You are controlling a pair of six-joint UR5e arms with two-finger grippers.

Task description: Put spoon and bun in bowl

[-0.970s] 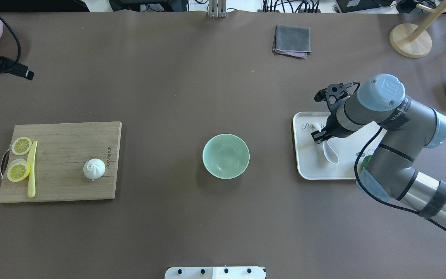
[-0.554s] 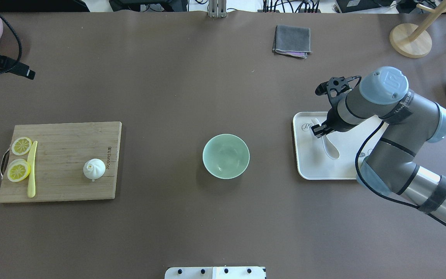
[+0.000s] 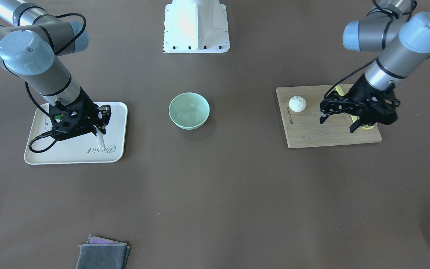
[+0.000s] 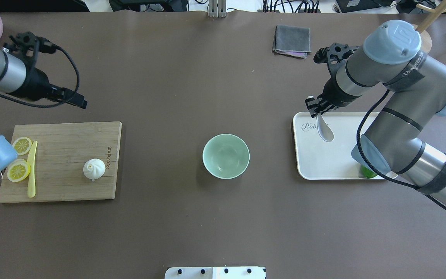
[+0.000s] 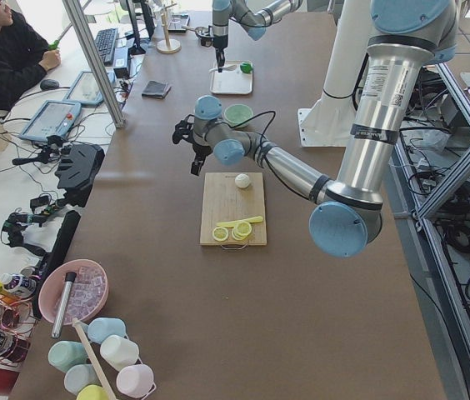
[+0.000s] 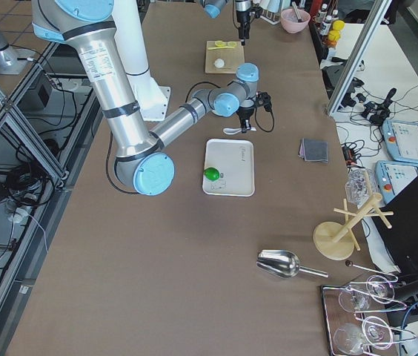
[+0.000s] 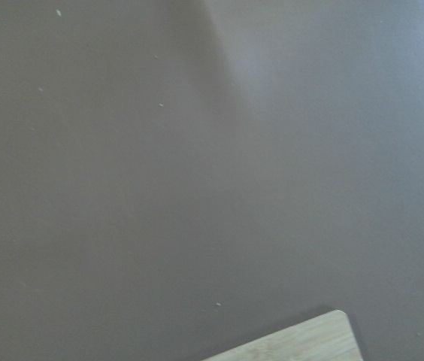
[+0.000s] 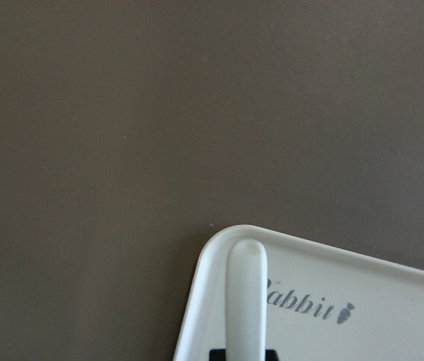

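So: bowl point(image 4: 212, 144) empty, you've nothing in yet | right gripper point(image 4: 316, 111) clamps spoon point(image 4: 325, 133), well off bowl | left gripper point(image 3: 337, 123) wide, bun point(image 3: 297, 103) untouched, far from bowl.

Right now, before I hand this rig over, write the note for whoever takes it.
Right gripper: shut on the spoon by its handle, scoop over a corner of the white tray.
Left gripper: open, empty, raised near the cutting board.
The bun sits on the cutting board; the bowl is mid-table, empty.
Done: spoon grasped.
Remaining: carry spoon to bowl; pick up bun and put it in.
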